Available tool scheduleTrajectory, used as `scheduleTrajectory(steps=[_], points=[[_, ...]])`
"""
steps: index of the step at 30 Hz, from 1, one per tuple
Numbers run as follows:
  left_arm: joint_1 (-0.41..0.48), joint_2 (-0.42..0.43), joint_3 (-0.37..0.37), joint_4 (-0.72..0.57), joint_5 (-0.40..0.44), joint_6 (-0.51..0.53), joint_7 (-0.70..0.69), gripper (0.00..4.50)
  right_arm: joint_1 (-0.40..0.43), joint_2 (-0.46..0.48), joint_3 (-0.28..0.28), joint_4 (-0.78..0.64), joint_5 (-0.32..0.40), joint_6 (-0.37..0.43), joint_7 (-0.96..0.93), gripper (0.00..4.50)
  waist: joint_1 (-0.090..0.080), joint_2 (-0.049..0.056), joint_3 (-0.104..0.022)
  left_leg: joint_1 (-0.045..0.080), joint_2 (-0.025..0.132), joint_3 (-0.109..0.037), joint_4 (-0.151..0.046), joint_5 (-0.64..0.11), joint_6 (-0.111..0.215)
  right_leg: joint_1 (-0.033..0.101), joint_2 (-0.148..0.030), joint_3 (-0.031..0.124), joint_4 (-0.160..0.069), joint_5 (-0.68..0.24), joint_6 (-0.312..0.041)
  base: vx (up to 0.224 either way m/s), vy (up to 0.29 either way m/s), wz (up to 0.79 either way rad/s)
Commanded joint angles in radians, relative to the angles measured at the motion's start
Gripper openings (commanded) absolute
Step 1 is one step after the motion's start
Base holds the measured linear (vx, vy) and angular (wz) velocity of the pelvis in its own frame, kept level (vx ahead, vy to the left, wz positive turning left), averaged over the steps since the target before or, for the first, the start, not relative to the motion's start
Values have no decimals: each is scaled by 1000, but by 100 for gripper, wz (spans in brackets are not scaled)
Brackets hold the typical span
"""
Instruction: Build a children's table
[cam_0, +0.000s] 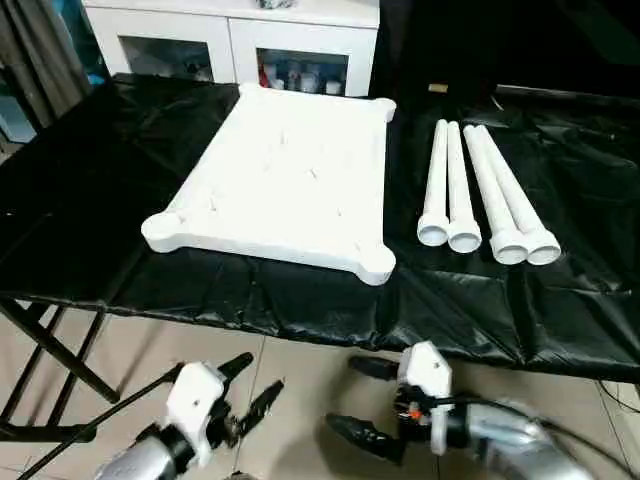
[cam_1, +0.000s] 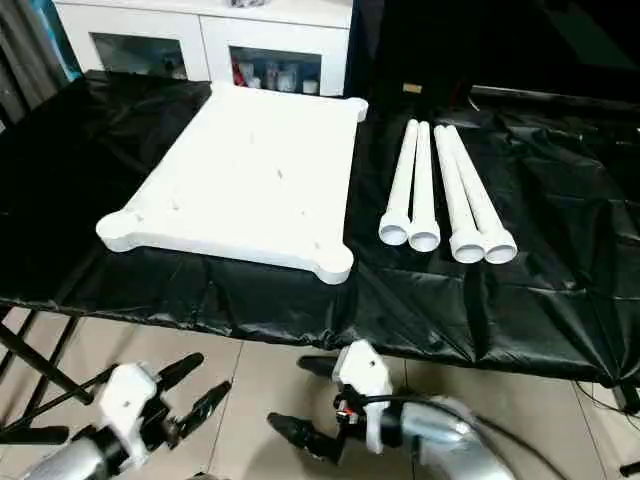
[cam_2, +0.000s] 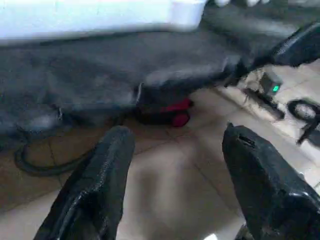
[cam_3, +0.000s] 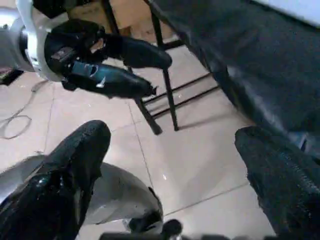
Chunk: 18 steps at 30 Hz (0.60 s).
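The black-covered worktop (cam_0: 90, 200) spans the upper two thirds of the head views, its near edge crossing the frame a little below the middle, with tiled floor (cam_0: 300, 380) beneath. Behind it, at the top left of the frame, stands a white cabinet (cam_0: 230, 35) with glass doors.

On the worktop, left of centre, the white tabletop (cam_0: 285, 180) lies flat, a rounded socket bulging at each corner. Whether its ribbed side faces up is hard to judge from here; only faint marks show on the surface. To its right, apart from it, four white legs (cam_0: 485, 190) lie side by side in two touching pairs, open ends toward the near edge, the pairs splaying slightly.

Both arms hang low, below the worktop's edge and over the floor, at the bottom of the frame. The right gripper (cam_0: 362, 400), just right of bottom centre, has its two black fingers (cam_3: 75, 170) spread wide, nothing between them and touching nothing. The left gripper (cam_0: 250, 385), bottom left, has its fingers (cam_2: 100, 185) apart too, though by a narrower gap, and likewise empty. In the left wrist view the tabletop's near edge (cam_2: 100, 17) shows above the black cover, and a red-and-black object (cam_2: 172, 114) sits on the floor under the worktop.
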Motion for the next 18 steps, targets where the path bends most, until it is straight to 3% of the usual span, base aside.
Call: scheduleTrajectory(steps=[1,2,3,4,5,6,8,10,13,16,18], points=[[-14,1,41,-92,-33,56,31,322,-19,-4,-52,-76,68,73,-15,450,3,7,-30,11,72,-36,-88,-427,4,13,-53,56,-79,-346,-129,0,0,0],[-42,2,76,-140,-53,98,64,322,-45,3,-95,-104,107,121,-51,450,6,-5,-32,10,71,-37,-86,-406,5,16,-53,55,-75,-326,-136,0,0,0],[-60,2,90,-154,-55,115,78,322,-58,9,-115,-110,116,136,-72,450,6,-2,-32,10,70,-36,-86,-400,4,16,-53,55,-72,-322,-139,0,0,0],[-120,2,131,-184,-61,153,121,322,-100,28,-172,-123,140,181,-138,450,6,-2,-33,15,68,-34,-83,-384,-1,14,-50,54,-72,-318,-140,0,0,0],[-120,2,131,-184,-61,153,121,322,-100,28,-172,-123,140,181,-138,450,7,-2,-35,17,64,-34,-81,-363,-8,13,-49,53,-70,-308,-143,0,0,0],[-164,-2,156,-194,-72,182,150,322,-126,42,-207,-132,151,209,-186,450,7,-2,-35,16,63,-34,-81,-359,-11,14,-49,51,-70,-307,-140,0,0,0],[-229,-2,178,-180,-65,219,184,322,-162,65,-243,-136,148,233,-249,450,10,-5,-38,13,60,-33,-80,-324,-21,18,-48,51,-63,-274,-128,0,0,0],[-341,-5,205,-119,-42,243,245,322,-231,118,-288,-118,82,254,-400,450,8,-6,-45,18,54,-33,-75,-310,-36,16,-44,49,-59,-254,-125,0,0,0],[-418,-14,213,-70,-26,246,284,322,-279,155,-308,-77,18,257,-510,450,14,-11,-50,14,53,-32,-71,-251,-51,21,-47,48,-50,-192,-120,0,0,0],[-531,-35,207,-22,25,349,366,322,-320,177,-316,-16,-12,288,-596,450,16,-6,-53,17,48,-28,-65,-228,-56,20,-43,49,-42,-141,-134,0,0,0],[-531,-35,207,-22,25,349,366,322,-320,177,-316,-16,-12,288,-596,450,23,-9,-58,13,47,-29,-59,-189,-47,27,-47,49,-36,-95,-139,0,0,0]])
